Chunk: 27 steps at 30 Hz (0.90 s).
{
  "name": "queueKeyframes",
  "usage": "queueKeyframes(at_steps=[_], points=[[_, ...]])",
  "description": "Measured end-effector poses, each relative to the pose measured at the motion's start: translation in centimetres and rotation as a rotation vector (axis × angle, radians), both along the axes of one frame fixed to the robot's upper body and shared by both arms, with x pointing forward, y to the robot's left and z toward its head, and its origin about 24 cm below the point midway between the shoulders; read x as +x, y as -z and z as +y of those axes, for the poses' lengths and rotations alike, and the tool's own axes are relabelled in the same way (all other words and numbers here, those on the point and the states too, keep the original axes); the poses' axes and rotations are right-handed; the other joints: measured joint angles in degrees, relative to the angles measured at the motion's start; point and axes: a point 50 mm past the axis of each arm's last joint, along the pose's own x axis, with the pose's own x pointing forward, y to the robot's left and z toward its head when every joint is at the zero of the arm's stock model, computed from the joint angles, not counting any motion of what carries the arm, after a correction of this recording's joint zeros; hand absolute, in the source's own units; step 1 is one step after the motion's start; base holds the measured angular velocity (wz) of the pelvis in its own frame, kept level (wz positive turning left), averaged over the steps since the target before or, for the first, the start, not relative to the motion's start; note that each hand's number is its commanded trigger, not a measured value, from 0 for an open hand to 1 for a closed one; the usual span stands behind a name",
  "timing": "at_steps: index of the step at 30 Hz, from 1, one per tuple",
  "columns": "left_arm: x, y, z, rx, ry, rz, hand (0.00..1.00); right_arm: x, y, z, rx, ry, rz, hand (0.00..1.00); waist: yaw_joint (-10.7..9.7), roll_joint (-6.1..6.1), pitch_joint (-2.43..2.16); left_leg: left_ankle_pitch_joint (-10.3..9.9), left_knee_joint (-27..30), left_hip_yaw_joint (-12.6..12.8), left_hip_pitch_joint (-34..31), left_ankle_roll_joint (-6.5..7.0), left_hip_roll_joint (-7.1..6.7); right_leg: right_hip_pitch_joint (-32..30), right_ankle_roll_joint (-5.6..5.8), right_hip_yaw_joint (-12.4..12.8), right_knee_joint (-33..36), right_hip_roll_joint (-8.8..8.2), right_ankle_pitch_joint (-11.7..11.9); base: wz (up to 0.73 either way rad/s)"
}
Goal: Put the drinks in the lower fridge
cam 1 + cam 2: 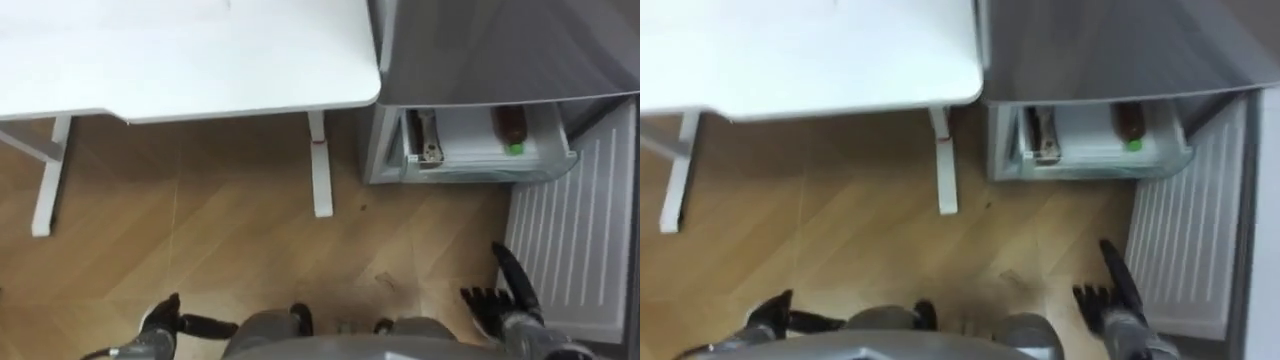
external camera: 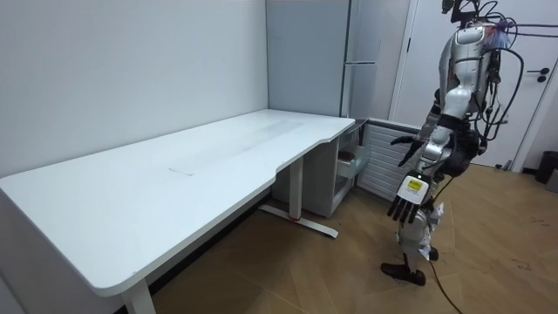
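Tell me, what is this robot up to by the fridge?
The robot stands on the wooden floor facing a white table and the fridge, whose lower compartment is open. A brown bottle and a second dark bottle lie inside it. Its left hand and right hand are both open and hold nothing.

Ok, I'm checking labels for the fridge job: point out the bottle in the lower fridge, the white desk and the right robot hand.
Brown bottle (image 1: pixel 510 122): left eye view, on its brown body.
White desk (image 1: pixel 200 50): left eye view, on its bare top.
Right robot hand (image 1: pixel 508 308): left eye view, on its palm.
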Motion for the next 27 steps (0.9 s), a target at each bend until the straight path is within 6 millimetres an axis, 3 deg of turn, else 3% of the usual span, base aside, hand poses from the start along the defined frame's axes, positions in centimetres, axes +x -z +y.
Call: queueKeyframes(at_steps=[3, 7, 13, 15, 21, 25, 27], points=[[1.2, -0.5, 0.7, 0.028, 0.034, -0.033, 0.0, 2.2, -1.0, -0.5, -0.032, -0.008, -0.05, 0.0, 1.6, -0.22, 0.1, -2.0, 7.7, -0.2, -8.2, 0.11, -0.16, -9.1, -0.4, 0.3, 10.3, -1.34, -3.6, 0.05], [0.8, -0.7, 1.7, 0.08, 0.006, -0.023, 0.0, 3.3, -1.9, -1.6, -0.069, 0.005, -0.069, 0.0, 2.6, -0.79, 0.18, -4.2, 15.7, -0.4, -16.9, -0.22, -0.31, -18.3, -0.87, 1.0, 20.4, -2.62, -7.1, 0.04], [0.5, -0.8, 2.6, 0.126, -0.015, 0.0, 0.0, 5.9, -4.9, -5.3, -0.192, 0.057, -0.142, 0.0, 4.5, -1.39, 0.35, -7.8, 30.2, -0.3, -31.4, -0.33, -0.16, -32.7, -1.99, 2.0, 36.2, -4.49, -11.8, 0.03], [0.7, -0.9, 2.8, 0.121, -0.033, -0.01, 0.0, 7.2, -6.1, -6.0, -0.221, 0.05, -0.175, 0.0, 5.0, -2.21, 0.32, -8.9, 35.0, -0.5, -36.1, -0.39, -0.1, -37.1, -2.29, 2.6, 41.3, -4.88, -13.8, 0.05], [0.9, -1.0, 2.9, 0.124, -0.026, -0.017, 0.0, 10.2, -9.4, -7.5, -0.291, 0.021, -0.279, 0.0, 6.5, -3.67, 0.28, -10.3, 43.6, -0.5, -45.0, -0.06, -0.26, -45.9, -2.61, 3.4, 50.6, -6.0, -16.0, 0.02], [0.8, -1.2, 3.4, 0.143, 0.006, -0.009, 0.0, 11.7, -11.1, -8.1, -0.314, 0.019, -0.336, 0.0, 7.0, -4.7, 0.48, -10.6, 46.3, -0.8, -47.1, 0.04, -1.26, -47.6, -2.68, 3.3, 53.9, -7.34, -17.4, 0.18], [0.5, -1.2, 3.7, 0.147, 0.006, 0.0, 0.0, 12.5, -12.1, -8.2, -0.332, 0.001, -0.364, 0.0, 7.5, -5.41, 0.36, -10.7, 47.0, -0.9, -47.9, -0.01, -1.49, -48.4, -2.76, 3.3, 54.9, -7.68, -17.7, 0.08]])
